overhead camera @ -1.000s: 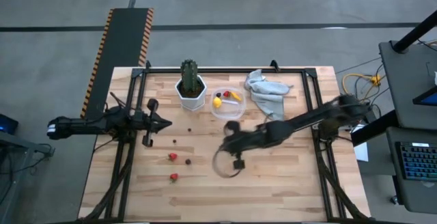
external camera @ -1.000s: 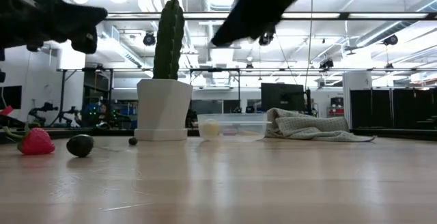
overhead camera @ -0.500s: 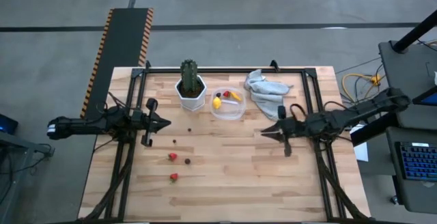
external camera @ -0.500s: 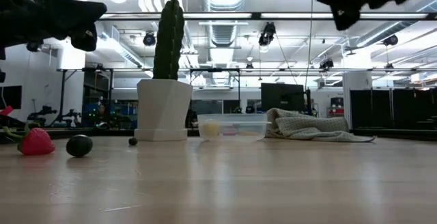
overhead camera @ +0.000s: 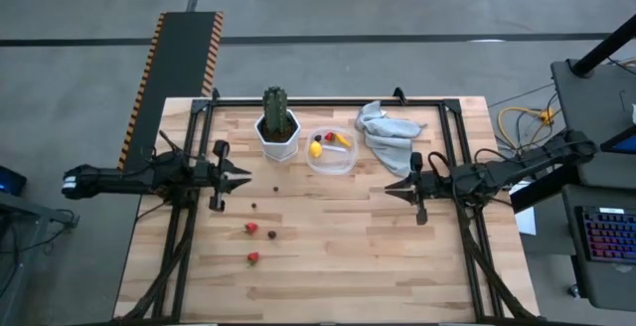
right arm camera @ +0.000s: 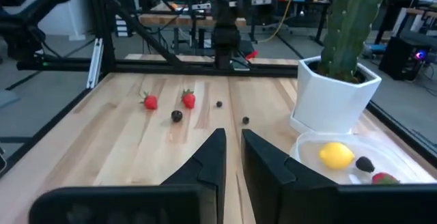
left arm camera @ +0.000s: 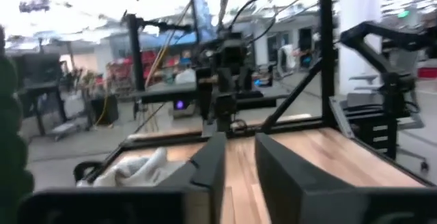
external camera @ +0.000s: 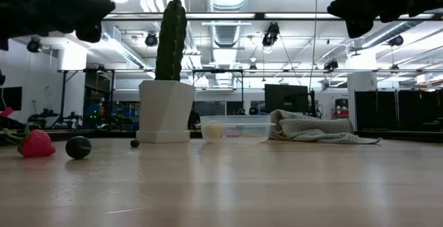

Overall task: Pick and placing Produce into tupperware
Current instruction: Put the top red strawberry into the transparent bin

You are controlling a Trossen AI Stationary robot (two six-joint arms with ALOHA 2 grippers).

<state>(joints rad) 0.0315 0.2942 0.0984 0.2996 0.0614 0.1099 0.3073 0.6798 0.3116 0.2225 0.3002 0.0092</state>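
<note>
The clear tupperware (overhead camera: 331,151) stands right of the white cactus pot and holds a yellow lemon (overhead camera: 316,149), a red piece and the yellow-orange stick (overhead camera: 343,140); the right wrist view shows the lemon (right arm camera: 336,154) and a dark berry (right arm camera: 364,163) inside it. Loose on the table lie two red berries (overhead camera: 251,229) (overhead camera: 253,257) and three dark berries (overhead camera: 271,235) (overhead camera: 254,206) (overhead camera: 274,181). My left gripper (overhead camera: 241,178) hovers slightly open over the table's left side. My right gripper (overhead camera: 390,189) hovers shut over the right side, pointing toward the middle.
The cactus in its white hexagonal pot (overhead camera: 278,129) stands beside the tupperware at the far middle. A crumpled grey cloth (overhead camera: 388,132) lies to the right of the tupperware. Bare wood spreads over the table's middle and near half (overhead camera: 358,256).
My right arm has swung back from above the table's middle toward the right edge and settled there, pointing level toward the middle. The produce and the tupperware have stayed where they were.
</note>
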